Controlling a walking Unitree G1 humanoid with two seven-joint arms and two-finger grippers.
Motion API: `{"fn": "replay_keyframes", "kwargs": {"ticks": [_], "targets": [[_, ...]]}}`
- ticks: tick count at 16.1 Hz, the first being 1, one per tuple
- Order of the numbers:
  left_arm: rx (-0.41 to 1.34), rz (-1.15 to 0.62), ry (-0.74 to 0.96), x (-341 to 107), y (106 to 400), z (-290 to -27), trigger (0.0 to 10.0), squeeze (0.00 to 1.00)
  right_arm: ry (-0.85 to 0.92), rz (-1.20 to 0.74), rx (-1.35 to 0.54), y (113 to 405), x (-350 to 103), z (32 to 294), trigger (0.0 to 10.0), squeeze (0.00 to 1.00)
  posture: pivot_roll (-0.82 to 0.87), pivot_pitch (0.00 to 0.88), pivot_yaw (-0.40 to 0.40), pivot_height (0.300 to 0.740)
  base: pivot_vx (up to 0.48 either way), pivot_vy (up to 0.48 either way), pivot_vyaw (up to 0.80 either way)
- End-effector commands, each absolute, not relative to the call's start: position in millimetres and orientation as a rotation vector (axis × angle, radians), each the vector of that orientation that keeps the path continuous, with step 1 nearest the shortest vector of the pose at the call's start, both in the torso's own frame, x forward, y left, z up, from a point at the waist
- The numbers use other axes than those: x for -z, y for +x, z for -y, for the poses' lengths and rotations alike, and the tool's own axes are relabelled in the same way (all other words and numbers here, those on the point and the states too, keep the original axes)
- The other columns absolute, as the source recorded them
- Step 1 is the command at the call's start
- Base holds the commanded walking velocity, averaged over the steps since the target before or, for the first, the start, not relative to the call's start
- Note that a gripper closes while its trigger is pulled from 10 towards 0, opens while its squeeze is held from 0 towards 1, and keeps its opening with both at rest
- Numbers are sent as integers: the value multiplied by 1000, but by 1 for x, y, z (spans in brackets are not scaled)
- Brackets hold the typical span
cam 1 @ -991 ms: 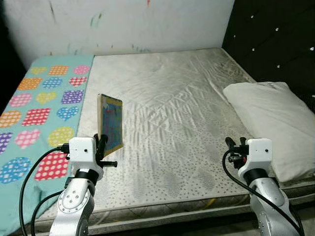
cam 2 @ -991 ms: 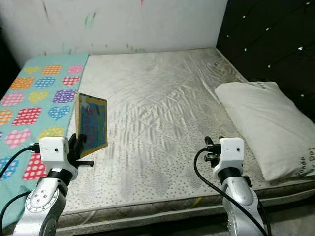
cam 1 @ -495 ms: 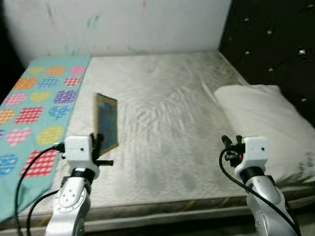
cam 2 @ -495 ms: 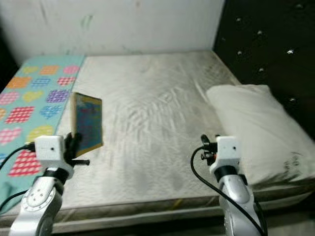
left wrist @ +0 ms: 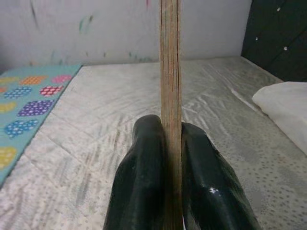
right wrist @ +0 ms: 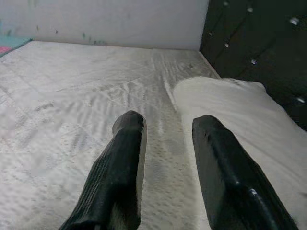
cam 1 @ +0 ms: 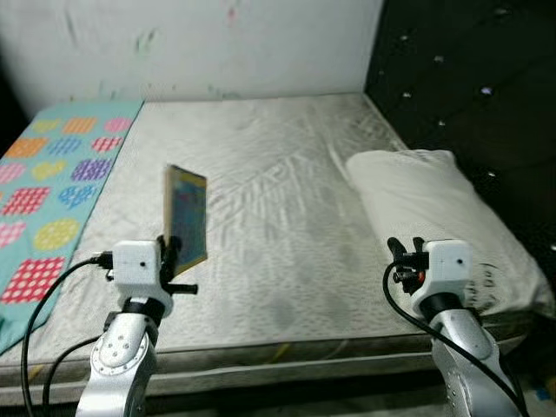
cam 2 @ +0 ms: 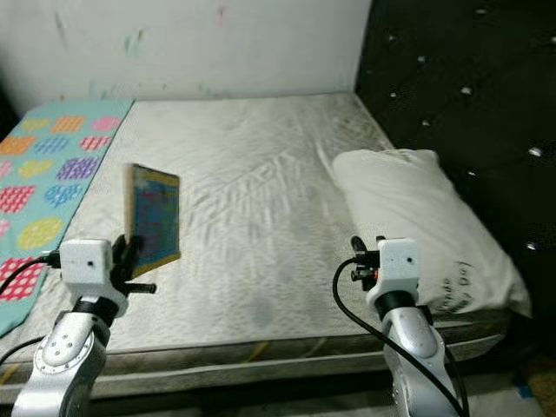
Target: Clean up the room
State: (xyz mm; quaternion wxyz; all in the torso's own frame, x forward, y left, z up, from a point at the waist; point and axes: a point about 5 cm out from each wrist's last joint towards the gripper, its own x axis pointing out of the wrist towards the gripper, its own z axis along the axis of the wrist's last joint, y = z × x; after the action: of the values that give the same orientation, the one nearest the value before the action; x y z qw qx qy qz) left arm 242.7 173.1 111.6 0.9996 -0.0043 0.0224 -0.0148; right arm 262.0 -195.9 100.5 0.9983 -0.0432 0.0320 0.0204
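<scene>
Book [cam 1: 187, 217] stands upright, clamped in the left hand [left wrist: 171, 143]; right hand [right wrist: 165, 129] open, empty

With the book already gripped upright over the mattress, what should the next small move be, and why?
Probably carry the book clear of the bed toward wherever it belongs. The left gripper has its jaws shut on the book's edge, holding it upright above the mattress, so the grasp looks done. The right gripper, jaws open, holds nothing near the pillow.
</scene>
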Motion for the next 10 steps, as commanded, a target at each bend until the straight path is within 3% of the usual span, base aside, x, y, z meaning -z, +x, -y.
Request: {"fn": "replay_keyframes", "kwargs": {"ticks": [1,6,10], "targets": [[55,7,-13,-122,246,-166,10000,0,-98,-57,-31,263,-103,200,10000,0,-171,2,36,740,0,-311,0],[63,9,-11,-122,247,-166,10000,0,-98,-52,-30,264,-102,200,10000,0,-171,0,39,740,0,-309,0],[68,30,-28,-124,248,-164,10000,0,-100,-49,-30,266,-103,201,10000,0,-171,0,34,740,0,0,0]]}}
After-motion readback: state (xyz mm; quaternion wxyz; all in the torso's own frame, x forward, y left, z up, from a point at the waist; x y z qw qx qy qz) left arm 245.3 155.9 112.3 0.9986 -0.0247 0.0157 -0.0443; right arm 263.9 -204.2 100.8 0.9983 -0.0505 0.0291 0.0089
